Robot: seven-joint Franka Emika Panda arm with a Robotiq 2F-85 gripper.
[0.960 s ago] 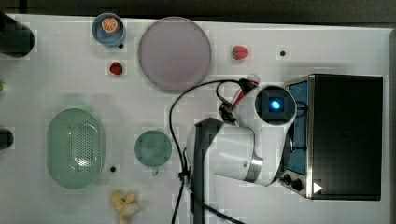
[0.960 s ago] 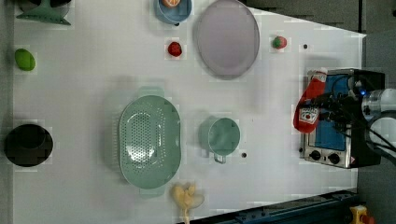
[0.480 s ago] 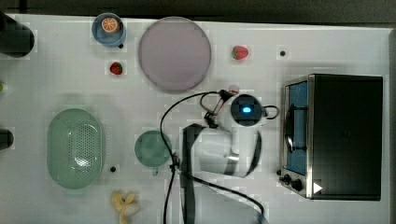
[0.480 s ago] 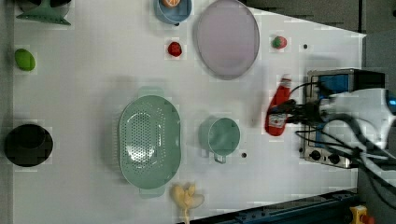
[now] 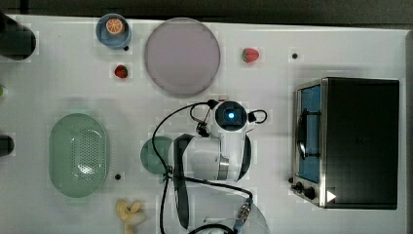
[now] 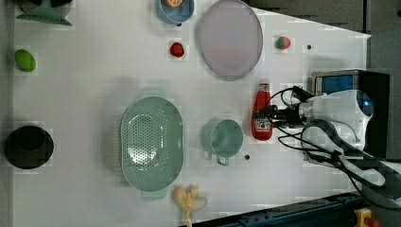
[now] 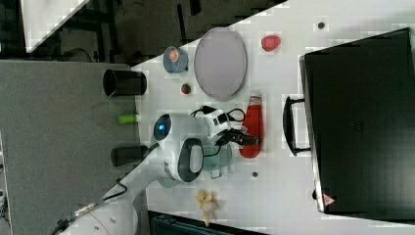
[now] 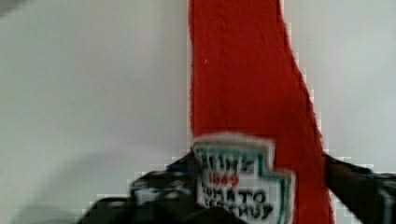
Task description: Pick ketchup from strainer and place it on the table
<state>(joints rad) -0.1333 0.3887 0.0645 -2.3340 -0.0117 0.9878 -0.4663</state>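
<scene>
The ketchup [image 6: 261, 111] is a red bottle with a white cap, stretched along the white table [image 6: 94, 71] between the teal cup [image 6: 223, 138] and the oven [image 6: 340, 85]. Whether it rests on the table or hangs just above it I cannot tell. My gripper [image 6: 272, 112] is set around its labelled lower part, also seen in the right view [image 7: 244, 139]. Up close, the ketchup [image 8: 243, 84] runs away from my gripper [image 8: 252, 186] over bare table. The pale green strainer [image 6: 151, 142] holds nothing and lies far off at the top view's left [image 5: 78, 155].
A grey-lilac plate [image 5: 181, 56] lies beyond the bottle's cap. Strawberries [image 5: 121, 71] [image 5: 250, 54], a blue bowl with an orange [image 5: 113, 29], a banana [image 5: 129, 212], a black cup [image 6: 28, 146] and a lime [image 6: 24, 60] lie around. The oven stands close behind my arm.
My arm has carried the ketchup from in front of the oven toward the left view's left, down to a spot beside the teal cup.
</scene>
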